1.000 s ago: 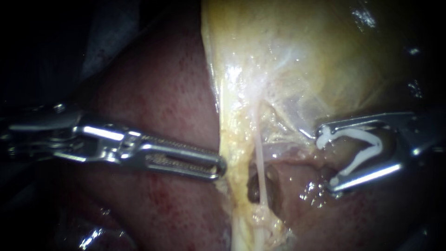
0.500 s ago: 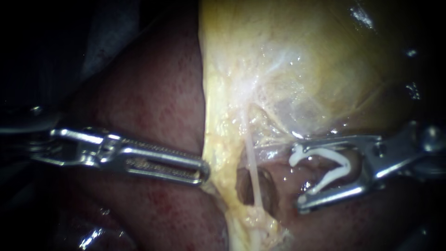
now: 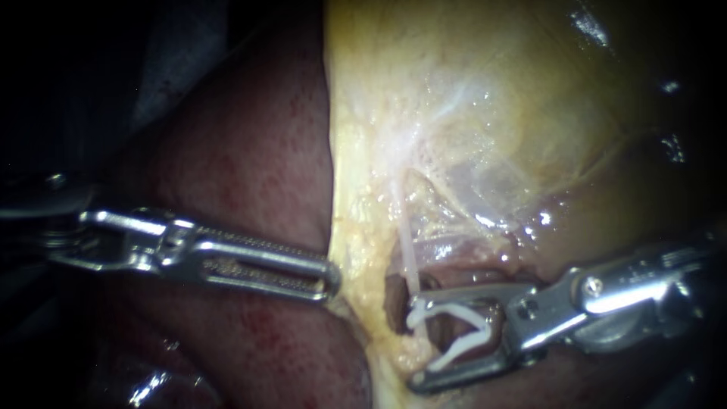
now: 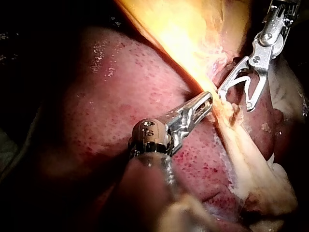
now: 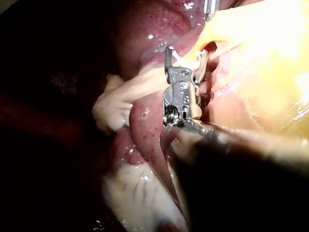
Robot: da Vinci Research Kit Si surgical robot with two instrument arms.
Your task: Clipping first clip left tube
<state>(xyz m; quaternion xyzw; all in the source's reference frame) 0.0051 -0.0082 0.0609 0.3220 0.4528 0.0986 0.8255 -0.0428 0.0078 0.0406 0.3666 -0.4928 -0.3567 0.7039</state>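
- The liver [image 3: 242, 174] is the dark red mass that fills the ground to the left of the thin pale tube [image 3: 407, 257] in the endoscope view. It also continues under the tube.
- The gallbladder [image 3: 485, 91] hangs above the tube as a yellow-green wall, and the tube's upper end runs into it.
- The left tube, the one to be clipped, is the yellow strip that lies just beside the thin right tube and follows it downward.
- My left instrument [image 3: 329, 279] comes in from the left of the tube. Its jaws lie together on the edge of this yellow strip and pinch it. They are near the right tube but apart from it.
- My right instrument [image 3: 415, 342] comes in from the right of the tube and is the nearer one. Its jaws stand wide apart, yet they carry the clip between them, and their tips have reached the right tube.
- The right tube stands nearly upright, with a dark window [image 3: 394, 303] behind it, so its long axis crosses the right jaws almost squarely (a good angle, I judge).
- The white clip [image 3: 462, 347] is open like a V, one leg along each jaw, with its mouth toward the left tube. The upper tip touches or covers the right tube, but I cannot tell if the left tube is already inside the mouth, so the next move probably needs a little more advance across it before closing.
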